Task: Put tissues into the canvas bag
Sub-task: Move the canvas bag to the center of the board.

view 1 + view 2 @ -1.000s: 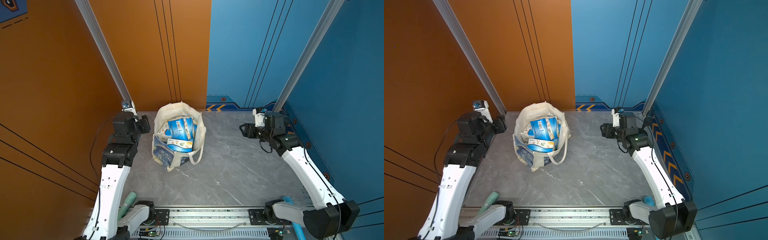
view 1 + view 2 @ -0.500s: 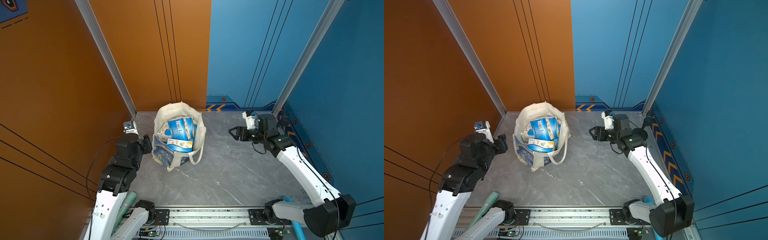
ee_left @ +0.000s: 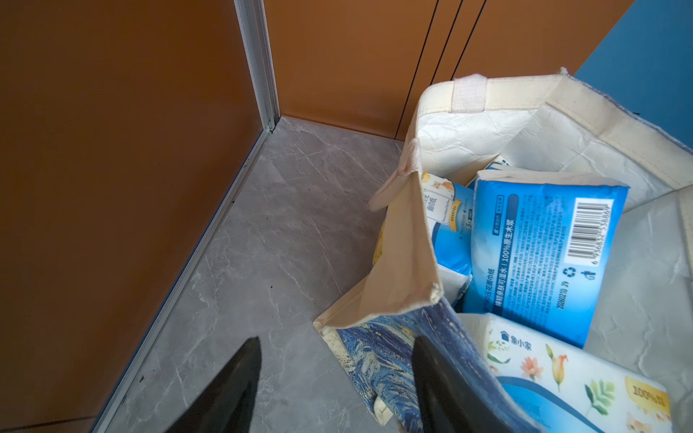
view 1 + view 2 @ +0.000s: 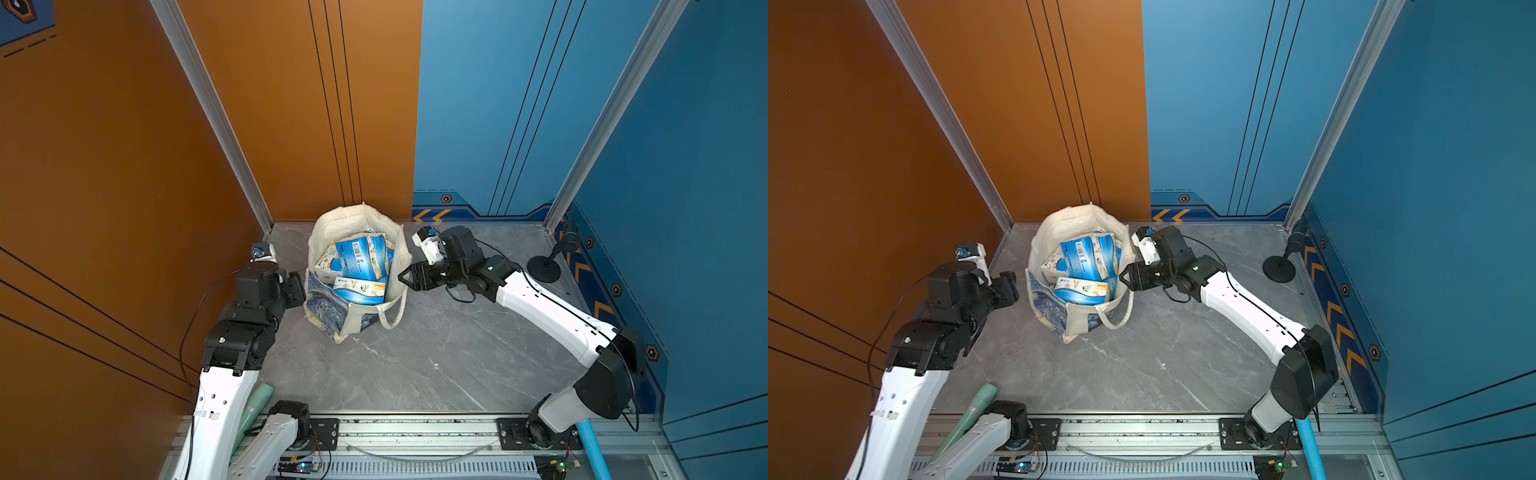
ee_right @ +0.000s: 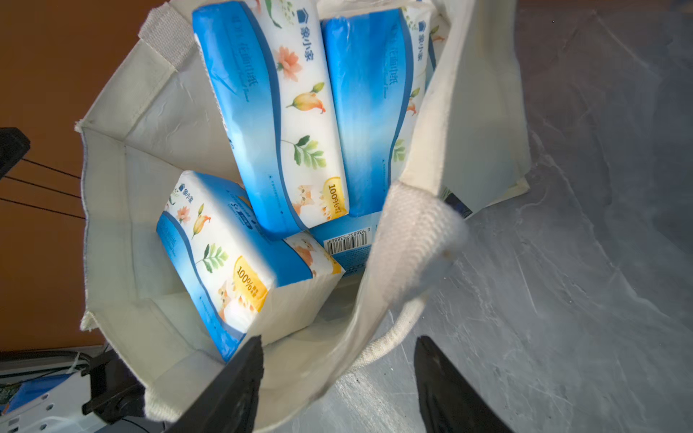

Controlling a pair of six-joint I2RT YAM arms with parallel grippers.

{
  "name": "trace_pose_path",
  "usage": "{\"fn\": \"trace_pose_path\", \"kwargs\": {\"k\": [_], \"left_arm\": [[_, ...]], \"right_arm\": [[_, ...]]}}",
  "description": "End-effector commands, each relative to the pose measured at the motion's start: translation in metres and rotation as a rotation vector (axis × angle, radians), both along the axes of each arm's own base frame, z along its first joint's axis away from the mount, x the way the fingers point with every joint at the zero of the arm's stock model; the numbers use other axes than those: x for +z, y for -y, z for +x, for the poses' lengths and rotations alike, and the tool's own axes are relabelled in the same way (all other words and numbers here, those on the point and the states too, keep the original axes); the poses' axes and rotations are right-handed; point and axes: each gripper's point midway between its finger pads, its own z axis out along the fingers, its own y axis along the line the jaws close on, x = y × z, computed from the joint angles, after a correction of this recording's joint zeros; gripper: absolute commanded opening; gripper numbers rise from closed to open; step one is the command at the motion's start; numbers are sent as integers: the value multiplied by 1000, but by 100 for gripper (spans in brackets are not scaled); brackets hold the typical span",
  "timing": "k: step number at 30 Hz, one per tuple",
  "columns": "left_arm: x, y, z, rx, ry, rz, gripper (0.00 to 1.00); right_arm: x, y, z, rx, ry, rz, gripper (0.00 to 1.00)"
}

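The canvas bag (image 4: 332,307) (image 4: 1050,307) stands open at the back left of the grey floor, blue swirl print outside, cream lining inside. Several blue-and-white tissues packs (image 4: 359,259) (image 4: 1086,259) lie piled in it. My left gripper (image 4: 298,286) (image 4: 1009,286) is open at the bag's left side. In the left wrist view this gripper (image 3: 337,338) has the bag's printed wall (image 3: 378,356) past its fingers, with tissues (image 3: 543,255) beyond. My right gripper (image 4: 405,280) (image 4: 1126,279) is open at the bag's right rim. In the right wrist view that gripper (image 5: 339,337) straddles the cream rim (image 5: 322,367) and a loop handle (image 5: 412,240); the packs (image 5: 285,123) lie inside.
A black round-based stand (image 4: 544,268) (image 4: 1279,268) sits near the back right wall. Orange panels close the left and back, blue panels the right. The arm rail (image 4: 415,432) runs along the front, with a teal tube (image 4: 253,411) and a blue tube (image 4: 592,444) beside it.
Both arms have closed in on the bag: the left came down and forward to its left side, the right swung leftward to its right rim. The bag and packs have not moved.
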Motion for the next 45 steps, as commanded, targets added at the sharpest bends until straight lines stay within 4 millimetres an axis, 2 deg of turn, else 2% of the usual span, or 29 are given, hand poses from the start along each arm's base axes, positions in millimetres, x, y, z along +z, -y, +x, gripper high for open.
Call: {"fn": "trace_pose_path", "kwargs": {"k": [1,3,5,7,9,13,17,20,24,29,30,31,32,33,34,37,41,45], "left_arm": [[3,2,-1,-17,-1,-14,66],[-1,2,0,-19,-13,-16,66],[-5,0,0,-14,-23,-17,66],[-7,-1,0,-13,-28,-20,66],[-7,-2,1,-13,-30,-21,66],[-9,-2,3,-17,-38,-30,66],[-13,-1,6,-17,-44,-37,66],[-20,1,10,-23,-56,-47,66],[-31,1,17,-23,-65,-51,66],[-45,1,28,-18,-50,-53,66],[-55,1,29,-16,-66,-53,66],[-60,1,31,-14,-72,-54,66],[-64,1,32,-14,-76,-55,66],[-67,1,34,-14,-75,-54,67],[-71,1,35,-11,-77,-52,67],[-79,-1,40,-1,-70,-46,67],[-90,-4,45,12,-63,-37,68],[-99,-4,53,16,-56,-34,68]], "right_arm": [[0,-7,14,-58,15,-8,53],[-3,-9,20,-76,14,-13,40],[-1,-5,25,-109,36,-31,20],[6,7,28,-149,80,-59,7],[20,21,31,-190,139,-87,0],[53,59,35,-288,250,-133,0],[67,98,38,-367,280,-172,0],[65,123,42,-415,259,-191,0],[53,143,43,-429,212,-185,0],[24,149,45,-407,118,-203,7],[17,150,45,-406,101,-213,9],[9,151,44,-402,83,-220,15],[6,151,42,-398,76,-220,25],[3,152,40,-395,68,-221,39],[2,152,38,-392,67,-221,49],[8,157,34,-396,83,-221,65],[29,172,26,-427,129,-219,74],[55,200,12,-497,180,-224,81]]}}
